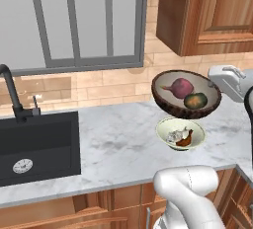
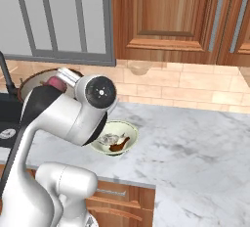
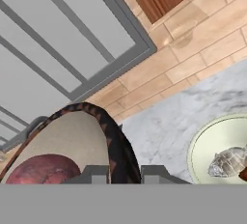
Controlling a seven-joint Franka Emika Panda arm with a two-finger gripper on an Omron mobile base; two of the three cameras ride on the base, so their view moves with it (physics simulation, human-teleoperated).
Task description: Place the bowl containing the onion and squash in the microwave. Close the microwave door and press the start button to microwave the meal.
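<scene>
Left base view gives us the broad layout: a grey-framed window (image 1: 74, 20) fills the upper left, a wooden wall cabinet (image 1: 207, 11) the upper right, and a marble counter (image 1: 118, 149) runs across the middle of the frame. A black sink (image 1: 39, 146) with a dark tap (image 1: 12, 92) sits at the left edge.

Right of centre, the dark brown bowl (image 1: 186, 95) hangs in the air above the counter, tilted toward the camera. Directly below it a pale cream-green bowl (image 1: 181, 134) rests on the counter with some scraps inside. In the lifted bowl the reddish-purple onion (image 1: 180, 87) lies upper left and the green-orange squash (image 1: 195, 100) lower right, close beside each other.

In the hand view we see the fingers (image 3: 125, 175) at the bottom centre, closed down on the bowl's dark rim, one tip on the tan inner face and one outside. The onion shows at the lower left, just beside the inner tip. The pale bowl lies at the lower right.
</scene>
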